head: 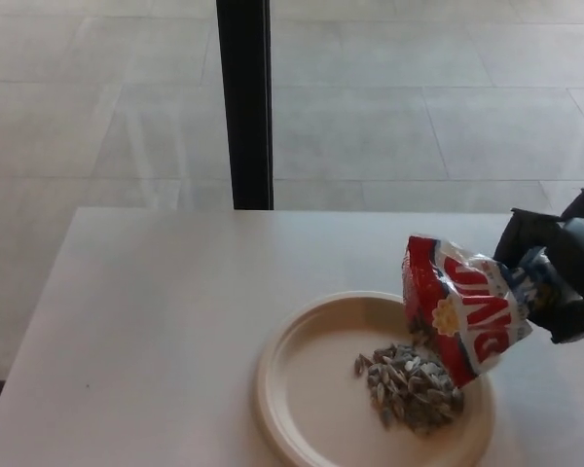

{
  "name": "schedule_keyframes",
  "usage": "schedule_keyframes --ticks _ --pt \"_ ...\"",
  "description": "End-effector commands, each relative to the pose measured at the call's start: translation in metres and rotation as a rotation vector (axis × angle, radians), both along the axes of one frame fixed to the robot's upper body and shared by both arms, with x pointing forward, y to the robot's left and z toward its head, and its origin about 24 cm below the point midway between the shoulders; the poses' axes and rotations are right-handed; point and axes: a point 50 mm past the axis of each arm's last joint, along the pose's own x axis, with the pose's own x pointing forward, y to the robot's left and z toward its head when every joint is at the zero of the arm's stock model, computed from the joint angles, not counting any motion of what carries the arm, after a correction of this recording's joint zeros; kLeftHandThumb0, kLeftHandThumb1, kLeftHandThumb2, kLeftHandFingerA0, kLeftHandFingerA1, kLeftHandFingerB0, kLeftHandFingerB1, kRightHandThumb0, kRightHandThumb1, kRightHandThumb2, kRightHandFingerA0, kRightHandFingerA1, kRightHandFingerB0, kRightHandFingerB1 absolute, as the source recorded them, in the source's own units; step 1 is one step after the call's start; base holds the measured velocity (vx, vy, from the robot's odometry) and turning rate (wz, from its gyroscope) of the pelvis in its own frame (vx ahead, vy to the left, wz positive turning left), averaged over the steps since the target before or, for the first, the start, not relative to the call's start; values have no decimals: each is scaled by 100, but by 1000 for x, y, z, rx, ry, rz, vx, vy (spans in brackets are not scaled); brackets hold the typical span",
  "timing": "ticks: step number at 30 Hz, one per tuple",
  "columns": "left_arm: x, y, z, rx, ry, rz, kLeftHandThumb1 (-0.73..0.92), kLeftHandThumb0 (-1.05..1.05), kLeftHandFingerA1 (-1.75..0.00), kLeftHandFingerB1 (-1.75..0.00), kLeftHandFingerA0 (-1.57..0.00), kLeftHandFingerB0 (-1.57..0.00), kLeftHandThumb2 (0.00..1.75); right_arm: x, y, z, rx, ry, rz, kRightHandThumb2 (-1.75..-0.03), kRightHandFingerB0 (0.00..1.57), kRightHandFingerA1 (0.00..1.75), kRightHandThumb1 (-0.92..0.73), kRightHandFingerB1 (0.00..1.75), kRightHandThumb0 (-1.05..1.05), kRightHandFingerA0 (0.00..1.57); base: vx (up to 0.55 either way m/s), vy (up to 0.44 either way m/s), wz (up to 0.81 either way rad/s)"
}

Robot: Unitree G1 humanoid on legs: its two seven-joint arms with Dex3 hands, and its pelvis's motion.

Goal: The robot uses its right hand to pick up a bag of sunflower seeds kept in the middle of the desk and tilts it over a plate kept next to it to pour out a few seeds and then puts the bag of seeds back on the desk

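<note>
The right hand [562, 282] comes in from the right edge of the head view. It is black and it is holding the bag of sunflower seeds [462, 306] by the bag's far end. Its fingers are closed around that end, so the hand is not free.

The bag is red, white and blue with big red letters on it. It is up in the air and tipped over on its side. Its open end points down and to the left, over the right part of the plate [307, 384]. The low corner of the bag is just above the seeds, very near them.

The plate is round and cream coloured. It sits on the white worktop [156, 311], near the front edge. A pile of seeds [409, 384] lies on the plate, on its right half, right under the bag's mouth. The left half of the plate is bare.

Behind the plate, past the far edge of the worktop, a black post [245, 102] stands upright. Around the post there is a floor [419, 97] of big pale tiles.

The left hand does not show.
</note>
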Motion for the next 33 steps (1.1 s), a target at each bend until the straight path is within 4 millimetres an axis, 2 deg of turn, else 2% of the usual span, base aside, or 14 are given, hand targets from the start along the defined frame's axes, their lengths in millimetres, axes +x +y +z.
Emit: schedule_keyframes --ticks 1,14,15,17,18,19,21,22,23,24,27,29,30,33 --pt "-3 3 1 22 27 -8 86 -59 -85 -65 -43 -35 86 -7 -4 -13 159 60 -77 -123 80 175 -51 162 -20 94 0 0 0" --pt "-13 1 -2 16 64 -13 88 -62 -82 -65 -40 -34 84 -16 -4 -31 439 119 -188 -130 82 175 -45 165 -16 93 0 0 0" --pt "-14 1 -2 15 68 -12 66 -30 -68 -62 -33 -25 123 -17 -5 -34 456 125 -199 -129 82 175 -45 164 -17 93 0 0 0" --pt "-16 1 -2 7 54 -22 91 -62 -79 -64 -40 -32 83 -19 -8 -38 485 139 -223 -125 80 175 -46 164 -15 90 0 0 0" --pt "-18 0 -3 3 57 -5 89 -65 -79 -65 -42 -34 83 -21 -11 -42 500 146 -251 -116 104 140 -49 131 -22 119 0 0 0" --pt "-18 0 -3 -4 54 -3 90 -66 -79 -65 -41 -33 82 -22 -13 -44 524 152 -269 -121 79 175 -49 163 -14 89 0 0 0" --pt "-19 0 -3 4 53 -9 90 -67 -79 -66 -43 -36 84 -22 -15 -47 554 152 -279 -117 102 140 -48 130 -20 118 0 0 0" --pt "-20 0 -3 5 51 -5 71 -72 -76 -65 -44 -31 120 -24 -17 -49 570 159 -292 -122 78 175 -48 161 -14 89 0 0 0" --pt "-21 0 -3 7 59 -17 71 -72 -77 -66 -46 -34 120 -26 -20 -57 616 193 -316 -124 80 174 -47 156 -15 88 0 0 0" --pt "-21 -1 -3 9 59 -16 89 -67 -79 -67 -43 -36 83 -27 -22 -61 631 207 -328 -124 81 171 -48 148 -15 90 0 0 0" --pt "-19 -2 -3 -12 36 -3 71 -74 -77 -66 -44 -31 121 -33 -24 -75 666 245 -371 -106 85 167 -61 109 -21 92 0 0 0" --pt "-18 -2 -4 -7 48 5 71 -71 -76 -65 -45 -32 119 -35 -23 -80 675 268 -387 -95 80 166 -67 90 -24 91 0 0 0" --pt "-17 -2 -4 -2 48 11 91 -66 -79 -67 -43 -37 83 -36 -22 -81 681 284 -386 -82 74 162 -76 76 -27 88 0 0 0" --pt "-16 -2 -4 -2 53 -15 90 -64 -80 -68 -45 -38 87 -41 -19 -90 679 319 -378 -66 62 147 -77 54 -35 77 0 0 0"
